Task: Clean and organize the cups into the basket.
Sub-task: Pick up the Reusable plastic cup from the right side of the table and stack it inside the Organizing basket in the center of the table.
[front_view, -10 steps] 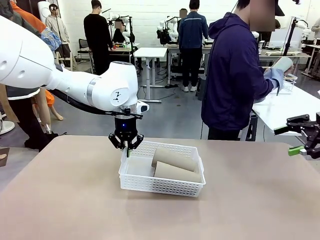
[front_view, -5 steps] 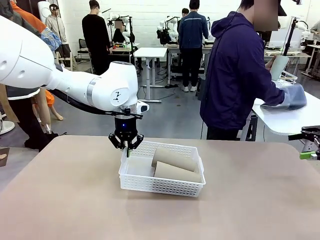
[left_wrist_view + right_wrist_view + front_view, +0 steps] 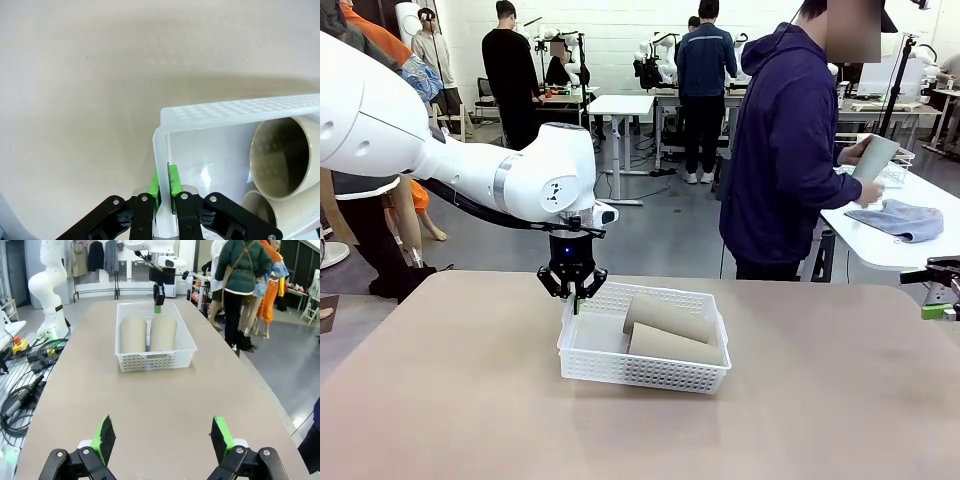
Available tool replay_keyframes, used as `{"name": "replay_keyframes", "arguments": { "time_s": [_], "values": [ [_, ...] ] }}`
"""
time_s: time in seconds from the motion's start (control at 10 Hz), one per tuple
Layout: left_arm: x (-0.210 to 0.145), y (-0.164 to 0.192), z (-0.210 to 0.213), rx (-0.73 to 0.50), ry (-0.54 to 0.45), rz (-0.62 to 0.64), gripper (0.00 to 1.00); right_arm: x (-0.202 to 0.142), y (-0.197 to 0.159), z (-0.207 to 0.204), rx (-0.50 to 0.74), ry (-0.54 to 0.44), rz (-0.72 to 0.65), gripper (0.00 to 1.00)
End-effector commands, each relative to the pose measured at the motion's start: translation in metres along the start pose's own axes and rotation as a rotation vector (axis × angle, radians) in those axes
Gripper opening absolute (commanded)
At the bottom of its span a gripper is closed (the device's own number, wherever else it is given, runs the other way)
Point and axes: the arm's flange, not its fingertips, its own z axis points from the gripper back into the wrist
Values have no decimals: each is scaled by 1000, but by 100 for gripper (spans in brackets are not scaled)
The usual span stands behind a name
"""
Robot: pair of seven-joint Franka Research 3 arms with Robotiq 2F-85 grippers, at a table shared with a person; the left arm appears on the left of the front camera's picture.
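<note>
Two tan cups (image 3: 668, 317) (image 3: 675, 345) lie on their sides, side by side, in the white basket (image 3: 588, 352) at the table's middle. My left gripper (image 3: 573, 292) is shut on the basket's far left rim. In the left wrist view its green pads (image 3: 172, 181) clamp the basket wall (image 3: 240, 107), with both cups' open mouths (image 3: 282, 157) (image 3: 257, 207) to the right. My right gripper (image 3: 942, 290) hangs open at the table's right edge, and its view looks along the table at the basket (image 3: 155, 359). A person holds the mint cup (image 3: 873, 157) over a side table.
A blue cloth (image 3: 908, 220) lies on the white side table (image 3: 860, 225) at the right, beside the standing person (image 3: 785, 150). Cables (image 3: 25, 385) lie on a metal platform beside the table in the right wrist view. Wide bare tabletop (image 3: 470, 400) surrounds the basket.
The person has laid the blue cloth down on the side table and now holds the mint cup up. My right gripper has drawn back to the right edge. The left arm is still.
</note>
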Motion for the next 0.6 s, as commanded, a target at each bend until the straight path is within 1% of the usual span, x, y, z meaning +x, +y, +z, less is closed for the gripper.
{"name": "replay_keyframes", "arguments": {
  "time_s": [0.0, 0.5],
  "values": [
    [-1, 0, 1, 2, -3, -3, 0, 1, 1, 0, 5, 5, 11, 100],
    [-1, 0, 1, 2, -3, -3, 0, 1, 1, 0, 5, 5, 11, 100]
  ]
}}
